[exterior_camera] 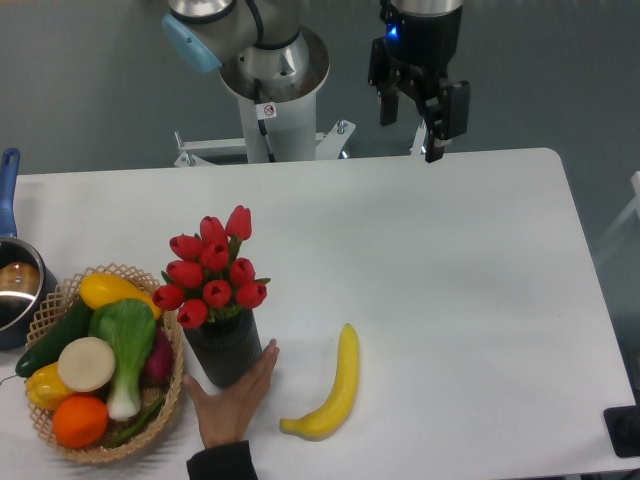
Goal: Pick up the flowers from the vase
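A person's hand (235,400) rests against the vase (224,349), so if I drive over there now I risk striking it. My gripper (408,125) hangs spread and empty above the bench's (450,280) far edge, well apart from the flowers (212,270), which stand in the vase near the front left.

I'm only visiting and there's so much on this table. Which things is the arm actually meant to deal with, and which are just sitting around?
Part of the job:
- flowers
- vase holding them
- gripper, open, far off

Just lying about:
- banana
- basket of vegetables
- pot
- a person's hand at the vase
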You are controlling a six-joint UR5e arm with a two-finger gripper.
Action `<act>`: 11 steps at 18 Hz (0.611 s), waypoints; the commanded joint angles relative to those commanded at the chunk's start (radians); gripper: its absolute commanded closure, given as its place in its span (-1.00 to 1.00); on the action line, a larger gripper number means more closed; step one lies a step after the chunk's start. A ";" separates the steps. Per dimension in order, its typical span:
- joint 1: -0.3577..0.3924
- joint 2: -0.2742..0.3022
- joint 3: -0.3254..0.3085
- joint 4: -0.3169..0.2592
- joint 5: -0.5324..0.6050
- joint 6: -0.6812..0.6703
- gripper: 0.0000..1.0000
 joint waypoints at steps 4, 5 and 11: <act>0.000 0.017 -0.029 0.017 -0.003 -0.002 -1.00; 0.000 0.015 -0.031 0.017 -0.005 -0.005 -1.00; -0.002 0.012 -0.097 0.040 -0.185 -0.159 -1.00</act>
